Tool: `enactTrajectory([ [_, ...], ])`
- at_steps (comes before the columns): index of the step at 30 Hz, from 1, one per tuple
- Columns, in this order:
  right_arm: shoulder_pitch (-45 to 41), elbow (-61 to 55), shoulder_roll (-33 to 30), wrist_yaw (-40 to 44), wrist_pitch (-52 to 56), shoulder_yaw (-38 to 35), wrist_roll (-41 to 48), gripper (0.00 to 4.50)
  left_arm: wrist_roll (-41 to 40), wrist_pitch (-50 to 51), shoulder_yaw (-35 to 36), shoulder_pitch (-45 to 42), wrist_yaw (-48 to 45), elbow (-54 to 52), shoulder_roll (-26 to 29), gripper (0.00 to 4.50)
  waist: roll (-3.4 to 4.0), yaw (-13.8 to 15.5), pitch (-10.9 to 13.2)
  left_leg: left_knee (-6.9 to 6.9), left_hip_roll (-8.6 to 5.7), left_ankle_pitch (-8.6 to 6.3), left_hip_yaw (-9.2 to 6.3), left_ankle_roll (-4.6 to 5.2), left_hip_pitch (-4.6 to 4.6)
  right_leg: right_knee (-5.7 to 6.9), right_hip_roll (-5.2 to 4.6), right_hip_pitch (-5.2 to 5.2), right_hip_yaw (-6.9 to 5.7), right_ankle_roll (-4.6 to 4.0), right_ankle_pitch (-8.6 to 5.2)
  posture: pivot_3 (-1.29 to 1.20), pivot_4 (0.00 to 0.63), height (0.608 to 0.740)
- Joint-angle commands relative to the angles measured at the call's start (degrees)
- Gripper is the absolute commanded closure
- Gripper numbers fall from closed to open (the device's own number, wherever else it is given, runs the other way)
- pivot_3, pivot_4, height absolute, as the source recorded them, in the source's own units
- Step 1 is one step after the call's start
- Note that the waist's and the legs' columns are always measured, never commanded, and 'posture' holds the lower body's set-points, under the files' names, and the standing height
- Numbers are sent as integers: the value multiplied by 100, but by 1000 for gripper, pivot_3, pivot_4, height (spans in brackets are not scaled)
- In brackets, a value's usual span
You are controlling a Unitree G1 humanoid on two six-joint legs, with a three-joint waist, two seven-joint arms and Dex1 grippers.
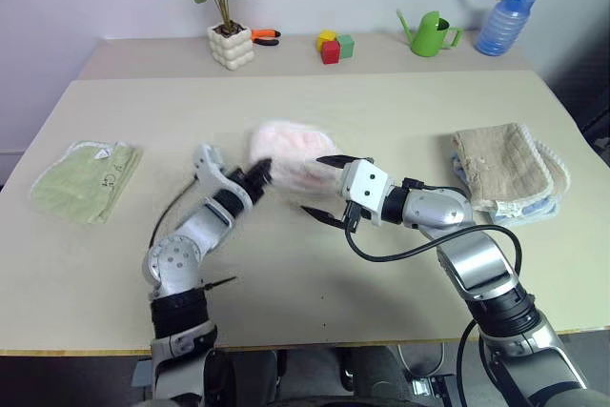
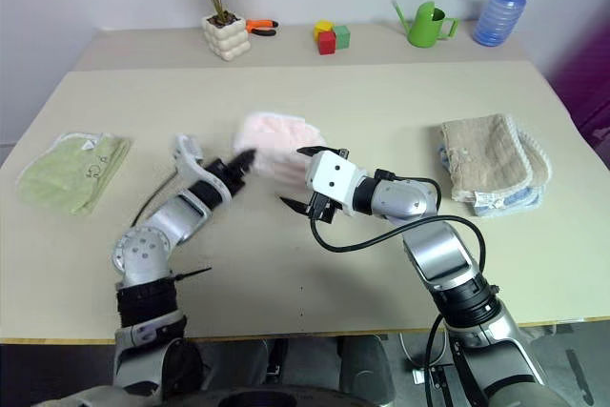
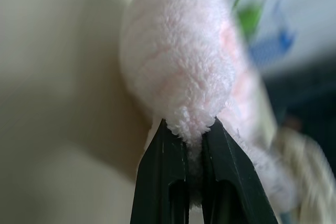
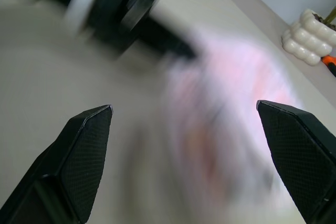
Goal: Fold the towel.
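Left wrist view is showing the left gripper (image 3: 193,145) pinching a fold of the pink towel (image 3: 181,72), its two black fingers (image 3: 163,182) closing tight on the terry edge. That hold looks meant for lifting the whole cloth and carrying it away. Seen from the head camera, the towel is hanging at the centre of the frame, lifted off the table (image 1: 315,274), bunching up between both arms. The right gripper (image 1: 323,184) is hanging just beside the towel's lower right side, its jaws standing wide apart and holding nothing, staying still while the left gripper moves the towel. Blur is smearing the towel in the right wrist view, and its scalloped edging and printed mark are impossible to make out.
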Motion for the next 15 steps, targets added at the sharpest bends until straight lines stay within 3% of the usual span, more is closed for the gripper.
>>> enactTrajectory([
  [1,-42,-236,4,-40,-100,-23,-13,0,466,-1273,555,-623,246,-155,594,4484,-7,-27,4,-1,2,2,1,-4,0,-1,3,0,0,0,0,0,150,731],
  [8,41,-196,40,-39,-167,32,-37,0,1047,-2733,1567,-736,989,202,1405,4484,-12,-28,6,-10,2,7,4,-14,-4,-25,4,-1,1,2,2,0,150,731],
  [10,42,-174,53,-32,-192,39,-27,0,852,-2804,1955,-515,1331,317,1393,4484,-12,-19,6,-10,2,6,4,-13,-7,-30,3,-1,1,5,3,0,150,731],
  [15,41,-117,41,-12,-257,30,-15,0,645,-2662,2139,288,1880,75,1039,4484,-27,22,1,-6,0,6,-2,-12,-8,-33,1,5,-1,10,7,0,150,731],
])
